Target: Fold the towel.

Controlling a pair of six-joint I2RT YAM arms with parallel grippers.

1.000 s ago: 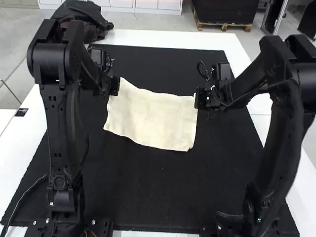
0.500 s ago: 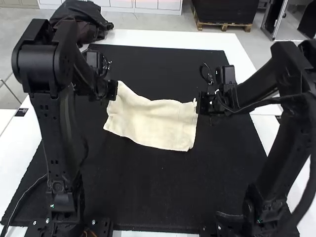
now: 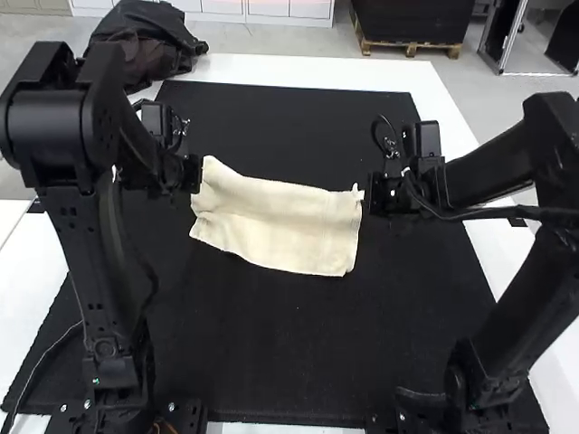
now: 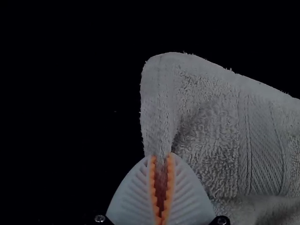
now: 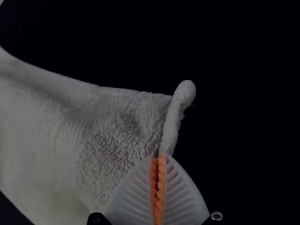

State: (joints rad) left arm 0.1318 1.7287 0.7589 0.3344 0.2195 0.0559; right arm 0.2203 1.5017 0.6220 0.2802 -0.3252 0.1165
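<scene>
In the high view, my left gripper [image 3: 192, 174] is at the cream towel's far left corner, and my right gripper [image 3: 369, 193] is at its far right corner. Between them the towel [image 3: 280, 226] lies roughly rectangular, creased near the left side. The left wrist view has the left gripper [image 4: 161, 161] shut on an edge of the towel [image 4: 211, 126]. Seen from the right wrist, the right gripper [image 5: 158, 161] is closed on a narrow rolled edge of the towel [image 5: 117, 136].
A black mat [image 3: 271, 362] covers most of the white table [image 3: 317, 70]. Dark fabric [image 3: 149, 41] is heaped at the table's far left corner. The arms stand on either side of the mat.
Both grippers have moved slightly nearer the arms' bases, the left one also to the left. The towel's far edge has come nearer, while its near edge has stayed put.
</scene>
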